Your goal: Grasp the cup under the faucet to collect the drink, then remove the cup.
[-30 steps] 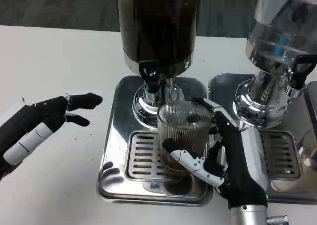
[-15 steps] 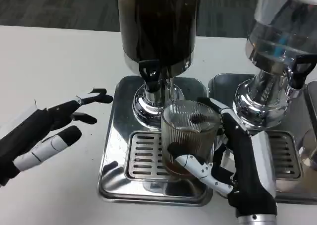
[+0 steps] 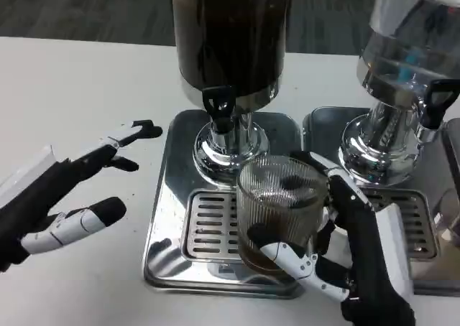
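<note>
Your right hand (image 3: 356, 250) grasps the ribbed, clear cup (image 3: 279, 207), dark drink pooled at its bottom, fingers wrapped around it. Your left hand (image 3: 68, 197) hangs released, fingers spread.

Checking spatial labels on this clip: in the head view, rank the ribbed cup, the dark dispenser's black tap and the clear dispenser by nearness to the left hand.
From the left hand:
1. Black tap, centre, above the tray.
2. Ribbed cup, centre-right, held by the right hand.
3. Clear dispenser, far right.
</note>
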### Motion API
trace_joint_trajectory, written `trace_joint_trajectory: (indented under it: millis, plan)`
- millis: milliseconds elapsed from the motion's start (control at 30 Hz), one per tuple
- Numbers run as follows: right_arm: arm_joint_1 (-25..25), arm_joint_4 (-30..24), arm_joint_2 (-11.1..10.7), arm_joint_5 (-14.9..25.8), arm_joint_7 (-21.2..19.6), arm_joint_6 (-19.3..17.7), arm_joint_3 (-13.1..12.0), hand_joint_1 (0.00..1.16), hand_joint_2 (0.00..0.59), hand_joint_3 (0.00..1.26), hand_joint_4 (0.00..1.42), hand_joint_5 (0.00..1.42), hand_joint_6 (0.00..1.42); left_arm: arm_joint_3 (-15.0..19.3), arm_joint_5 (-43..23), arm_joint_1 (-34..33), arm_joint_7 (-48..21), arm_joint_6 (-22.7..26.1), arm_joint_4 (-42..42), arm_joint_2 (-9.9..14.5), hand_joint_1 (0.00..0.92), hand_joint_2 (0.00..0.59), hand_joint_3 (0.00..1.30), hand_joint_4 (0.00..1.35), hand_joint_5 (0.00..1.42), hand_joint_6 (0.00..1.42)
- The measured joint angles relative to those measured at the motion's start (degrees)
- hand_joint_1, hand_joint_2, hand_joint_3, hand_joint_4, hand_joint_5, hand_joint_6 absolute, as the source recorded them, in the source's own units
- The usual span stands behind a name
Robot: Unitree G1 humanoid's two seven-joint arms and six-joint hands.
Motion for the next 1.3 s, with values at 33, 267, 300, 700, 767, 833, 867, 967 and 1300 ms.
trace_joint_trajectory:
  millis: [33, 267, 300, 700, 767, 833, 867, 967, 1300]
  plan:
    - [0.2, -0.2, 0.0, 0.0, 0.0, 0.0, 0.0, 0.76, 0.224, 0.49, 0.63, 0.90, 1.21, -0.1, 0.0, 0.0, 0.1, 0.0, 0.0, 0.0, 0.000, 0.139, 0.14, 0.00, 0.01, 0.30]
    - [2.7, -4.0, 0.0, 0.7, 0.6, -0.9, -0.2, 0.76, 0.217, 0.49, 0.63, 0.91, 1.21, -0.5, 0.6, 2.1, 0.9, -3.4, -1.1, 0.3, 0.000, 0.137, 0.12, 0.00, 0.00, 0.29]
    - [2.8, -4.3, 0.0, 0.7, 0.7, -1.0, -0.2, 0.76, 0.215, 0.49, 0.63, 0.91, 1.21, -0.5, 0.9, 2.6, 1.2, -4.5, -1.6, 0.3, 0.000, 0.137, 0.12, 0.00, 0.00, 0.29]
    - [6.2, -7.6, -0.2, 1.7, 2.3, -2.6, -1.3, 0.77, 0.215, 0.50, 0.63, 0.91, 1.21, -0.6, 2.8, 10.3, 6.0, -10.2, -8.1, 2.6, 0.000, 0.132, 0.09, 0.00, 0.00, 0.21]
    - [7.0, -7.9, -0.4, 1.6, 2.5, -2.7, -1.6, 0.77, 0.216, 0.50, 0.63, 0.91, 1.21, -0.6, 2.8, 11.0, 6.5, -10.5, -8.7, 3.0, 0.000, 0.127, 0.08, 0.00, 0.00, 0.18]
    - [8.0, -8.9, -0.6, 1.6, 2.9, -2.7, -1.9, 0.78, 0.215, 0.50, 0.63, 0.91, 1.21, -0.5, 2.8, 11.8, 7.2, -10.8, -9.0, 3.8, 0.000, 0.123, 0.08, 0.00, 0.00, 0.18]
    - [8.4, -9.3, -0.8, 1.7, 3.0, -2.9, -2.0, 0.78, 0.214, 0.50, 0.63, 0.91, 1.21, -0.4, 2.8, 12.2, 7.4, -11.1, -9.1, 4.2, 0.000, 0.116, 0.08, 0.00, 0.00, 0.17]
    - [8.8, -9.7, -1.2, 1.6, 3.5, -2.9, -2.1, 0.78, 0.212, 0.50, 0.63, 0.91, 1.21, -0.4, 2.8, 12.8, 7.8, -11.7, -9.2, 4.5, 0.000, 0.114, 0.08, 0.00, 0.00, 0.16]
    - [10.8, -11.6, -1.5, 0.7, 4.2, -3.9, -2.5, 0.79, 0.200, 0.51, 0.64, 0.93, 1.21, -1.0, 2.8, 16.0, 8.6, -13.3, -10.3, 6.0, 0.000, 0.113, 0.07, 0.00, 0.00, 0.16]
